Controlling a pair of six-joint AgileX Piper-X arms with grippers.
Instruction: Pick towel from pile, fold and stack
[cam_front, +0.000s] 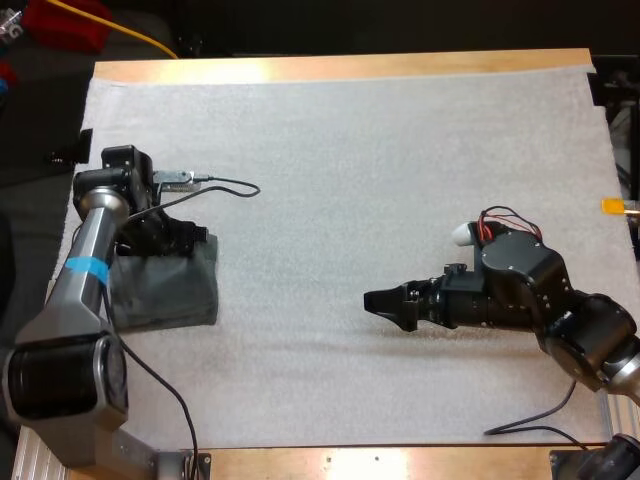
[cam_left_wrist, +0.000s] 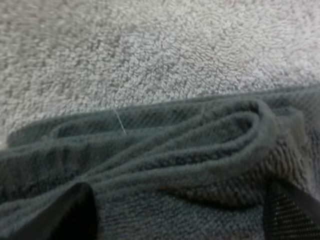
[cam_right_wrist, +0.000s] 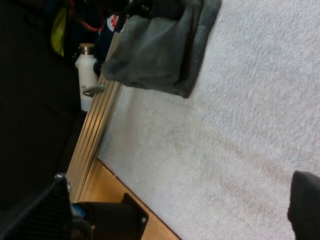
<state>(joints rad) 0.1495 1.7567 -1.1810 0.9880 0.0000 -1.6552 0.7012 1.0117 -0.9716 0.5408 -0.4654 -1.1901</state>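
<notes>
Towel (cam_front: 168, 290), dark grey-green and folded into a rough rectangle, lies on the white mat (cam_front: 380, 150) close to its left edge, on the wooden table (cam_front: 350, 66). In the high view our left gripper (cam_front: 170, 240) sits down on the far edge of this towel, the silver arm reaching in over the cloth's left side. From the left wrist, its two black fingers (cam_left_wrist: 75, 215) stand wide apart with their tips against the cloth, and a thick rolled fold of the towel lies between them, with bare mat just beyond the fold. We see no squeeze on the fold, so we read this claw as open around the towel's edge rather than clamped on it.

Our right gripper (cam_front: 385, 305) hovers over bare mat right of centre, well apart from the towel and pointing toward it. Its fingers (cam_right_wrist: 40, 215) are spread wide in the right wrist view with nothing between them but mat. Farther off in that view the towel lies by the mat's edge, and a white bottle (cam_right_wrist: 86, 75) stands beyond the table's side
</notes>
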